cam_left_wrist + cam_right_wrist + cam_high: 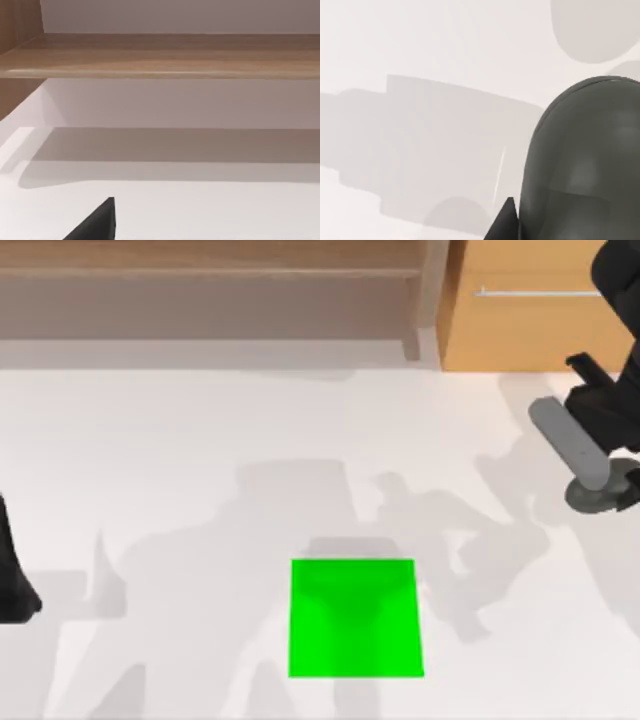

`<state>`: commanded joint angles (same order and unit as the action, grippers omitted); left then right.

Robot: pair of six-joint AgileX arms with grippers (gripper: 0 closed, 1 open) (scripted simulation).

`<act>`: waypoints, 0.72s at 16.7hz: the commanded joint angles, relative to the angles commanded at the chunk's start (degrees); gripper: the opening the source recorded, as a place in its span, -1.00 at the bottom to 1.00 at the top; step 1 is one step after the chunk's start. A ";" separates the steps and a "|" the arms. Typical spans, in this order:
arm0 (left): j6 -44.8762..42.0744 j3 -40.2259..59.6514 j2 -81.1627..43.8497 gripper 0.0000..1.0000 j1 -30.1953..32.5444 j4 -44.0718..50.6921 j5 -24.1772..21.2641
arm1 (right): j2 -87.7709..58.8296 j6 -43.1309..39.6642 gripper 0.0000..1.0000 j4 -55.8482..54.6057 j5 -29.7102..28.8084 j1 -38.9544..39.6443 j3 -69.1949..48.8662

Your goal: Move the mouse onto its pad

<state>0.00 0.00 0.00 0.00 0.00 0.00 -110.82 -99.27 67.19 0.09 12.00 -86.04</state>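
The tabletop (180, 440) is wide, and the pad (355, 618) is a small target at its 6 o'clock edge. The mouse (568, 443) is well apart from the pad, off at about 2 o'clock from it, so a long carry is left. The main risk is a slip on the way: the mouse is smooth and rounded, and in the top view it sits askew at the right hand (585, 415), so a quick swing could twist it loose. A release made too early, or from too high, could also leave it half off the pad or send it skidding.

The left hand (15, 585) is parked at the 9 o'clock edge; I cannot tell its state.

The right hand seems pinched on the mouse. In the right wrist view the mouse (580, 170) looms right against a black fingertip (505, 222), with the tabletop far beneath.
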 joint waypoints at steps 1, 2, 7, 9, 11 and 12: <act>0.00 0.00 0.00 1.00 0.00 0.00 0.00 | -1.57 -4.42 -1.00 0.19 0.04 5.06 -1.53; 0.00 0.00 0.00 1.00 0.00 0.00 0.00 | -3.05 -8.73 -1.00 0.31 0.07 10.09 -3.02; 0.00 0.00 0.00 1.00 0.00 0.00 0.00 | -8.53 -26.20 -1.00 0.18 -0.03 30.17 -9.26; 0.00 0.00 0.00 1.00 0.00 0.00 0.00 | -9.60 -30.25 -1.00 -0.05 -0.18 34.27 -10.71; 0.00 0.00 0.00 1.00 0.00 0.00 0.00 | -10.03 -31.94 -1.00 -0.17 -0.27 35.95 -11.32; 0.00 0.00 0.00 1.00 0.00 0.00 0.00 | -10.03 -31.94 -1.00 -0.17 -0.27 35.96 -11.32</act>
<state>0.00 0.00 0.00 0.00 0.00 0.00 -120.86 -131.21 67.02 -0.18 47.95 -97.37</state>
